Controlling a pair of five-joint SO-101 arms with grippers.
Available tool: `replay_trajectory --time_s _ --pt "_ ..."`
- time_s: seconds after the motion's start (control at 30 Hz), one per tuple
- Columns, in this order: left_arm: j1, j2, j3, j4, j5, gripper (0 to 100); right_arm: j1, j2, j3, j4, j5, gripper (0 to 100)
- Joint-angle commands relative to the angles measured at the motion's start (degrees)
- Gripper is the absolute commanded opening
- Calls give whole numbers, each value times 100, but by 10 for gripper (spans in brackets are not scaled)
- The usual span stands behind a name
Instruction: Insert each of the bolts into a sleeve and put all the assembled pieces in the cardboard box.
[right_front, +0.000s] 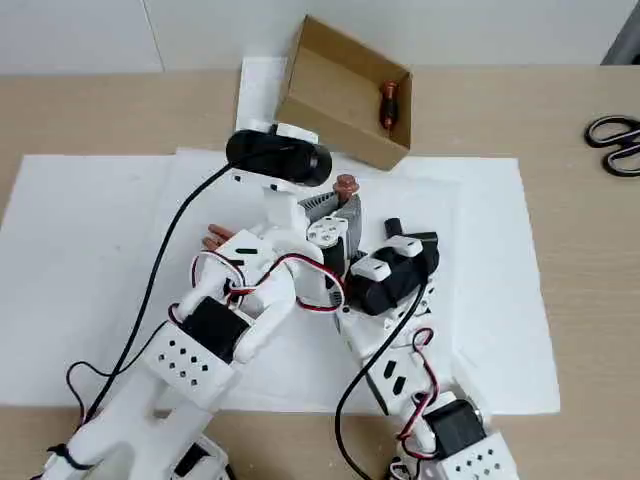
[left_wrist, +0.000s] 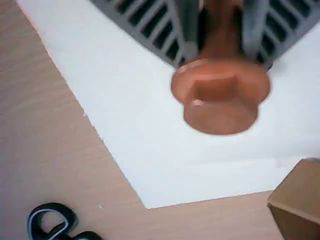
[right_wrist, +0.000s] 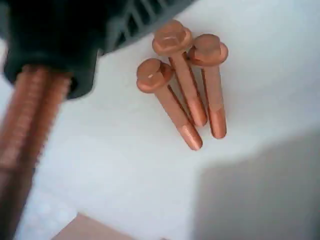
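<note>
Bolts first: three loose bolts, copper-coloured, lying together on the white paper, flanged heads bunched close, shafts slightly fanned. In the high view, partly hidden beside the left arm.

Fourth bolt: one, clamped between the grey ribbed fingers of the left gripper, hexagonal flanged head turned toward the wrist camera. Held above the paper, near its far edge and near the cardboard box.

Cardboard box: one, open, at the far edge of the paper, beyond both grippers. Inside, one assembled piece, a bolt seated in a black sleeve, lying against the wall on the right arm's side.

Second black sleeve: one, close in front of the right wrist camera, with a copper threaded shaft sticking out of its end. Link between that shaft and the fourth bolt impossible to tell.

Right gripper: just beside the left gripper, over the middle of the paper. Released or clenched, impossible to tell.

Scissors: one pair, black-handled, on the bare wooden table, well apart from the paper on the right arm's side.
</note>
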Motion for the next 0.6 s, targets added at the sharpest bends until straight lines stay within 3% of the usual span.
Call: replay_trajectory --time_s 0.0,0.17,0.3,0.5,0.57 --pt "-9 -105 -40 475 26 6 -4 -110 -105 -110 -18 3" --pt "0 -114 -48 1292 26 7 -4 -110 -105 -110 0 3" --pt "0 -114 -57 1407 26 22 -4 -110 -105 -110 9 3" --pt "-88 -114 -303 1705 35 315 -4 -110 -105 -110 9 3" --pt "-167 -114 -532 2013 35 369 -4 -110 -105 -110 9 3"
